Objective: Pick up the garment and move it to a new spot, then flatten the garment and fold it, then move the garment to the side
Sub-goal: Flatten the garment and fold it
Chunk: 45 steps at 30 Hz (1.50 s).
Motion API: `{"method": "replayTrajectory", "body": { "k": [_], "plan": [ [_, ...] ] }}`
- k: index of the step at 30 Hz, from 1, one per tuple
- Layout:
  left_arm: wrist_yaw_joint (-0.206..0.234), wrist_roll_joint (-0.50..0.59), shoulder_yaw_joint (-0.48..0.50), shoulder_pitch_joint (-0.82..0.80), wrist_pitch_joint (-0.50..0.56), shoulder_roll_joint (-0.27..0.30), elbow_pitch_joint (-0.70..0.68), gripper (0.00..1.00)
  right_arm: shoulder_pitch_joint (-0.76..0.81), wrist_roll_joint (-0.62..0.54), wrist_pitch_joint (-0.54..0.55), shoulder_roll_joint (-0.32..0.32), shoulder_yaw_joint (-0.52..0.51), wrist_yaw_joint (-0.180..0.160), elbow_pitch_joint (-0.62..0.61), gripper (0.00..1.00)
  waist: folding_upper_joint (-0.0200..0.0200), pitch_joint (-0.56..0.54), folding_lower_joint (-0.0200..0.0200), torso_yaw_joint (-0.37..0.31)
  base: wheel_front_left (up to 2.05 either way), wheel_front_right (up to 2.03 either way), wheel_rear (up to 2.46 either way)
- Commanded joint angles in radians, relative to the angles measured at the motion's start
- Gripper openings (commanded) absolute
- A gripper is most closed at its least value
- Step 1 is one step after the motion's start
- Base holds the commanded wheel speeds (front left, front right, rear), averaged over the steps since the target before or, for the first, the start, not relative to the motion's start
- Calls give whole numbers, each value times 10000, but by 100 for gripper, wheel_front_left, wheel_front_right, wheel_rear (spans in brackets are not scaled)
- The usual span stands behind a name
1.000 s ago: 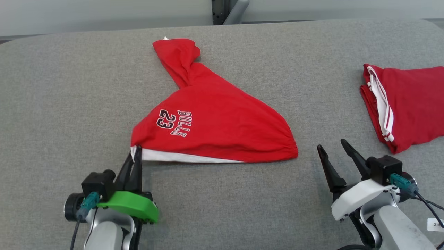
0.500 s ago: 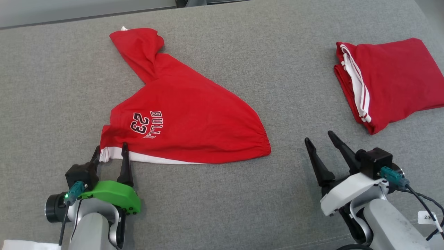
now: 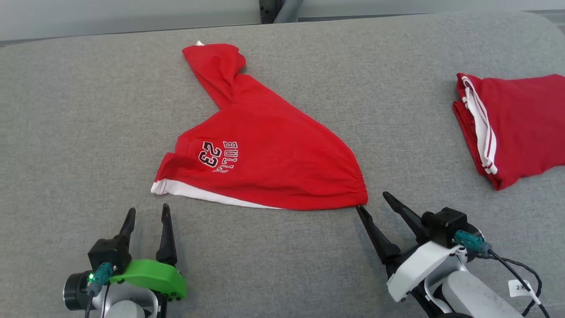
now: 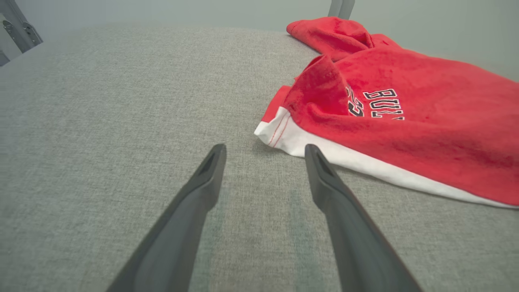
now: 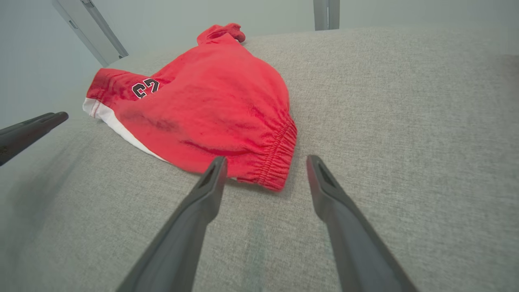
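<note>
Released by the left jaws, the garment (image 3: 273, 159) lies diagonally, elastic end near-right; both jaws open.

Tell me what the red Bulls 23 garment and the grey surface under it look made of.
Red garment: soft matte knit, likely cotton jersey; fuzzy nap, gathered elastic edge, limp folds. Grey surface: matte woven upholstery-like fabric; visible heathered weave, possibly padded, unconfirmed.

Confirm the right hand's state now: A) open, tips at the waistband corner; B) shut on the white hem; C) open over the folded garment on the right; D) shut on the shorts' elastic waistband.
A: the right hand is spread open at the gathered waistband corner of the red Bulls shorts, with no cloth pinched.
</note>
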Motion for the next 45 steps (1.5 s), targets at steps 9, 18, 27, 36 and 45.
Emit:
{"method": "replayTrajectory", "body": {
  "k": [9,18,27,36,45],
  "plan": [
    [118,-300,-393,226,5,42,-307,100,-808,-986,-20,-70,467,-13,149,100,0,93,0,523,0,0,0],
    [215,-675,-857,-59,5,42,-343,100,-2217,-1517,-20,-109,1907,-13,1460,100,0,338,0,987,0,0,0],
    [308,-856,-998,59,5,41,-341,100,-2813,-1996,-20,-186,2373,-13,2295,78,0,445,0,1289,0,0,0],
    [311,-857,-1080,-56,5,41,-392,100,-3039,-2198,-20,-133,2182,-13,2692,0,0,527,0,1342,0,0,0],
    [318,-894,-1093,-32,5,43,-370,100,-3078,-2041,-20,-231,1238,-13,2299,0,0,527,0,1334,0,0,0]
  ]
}}
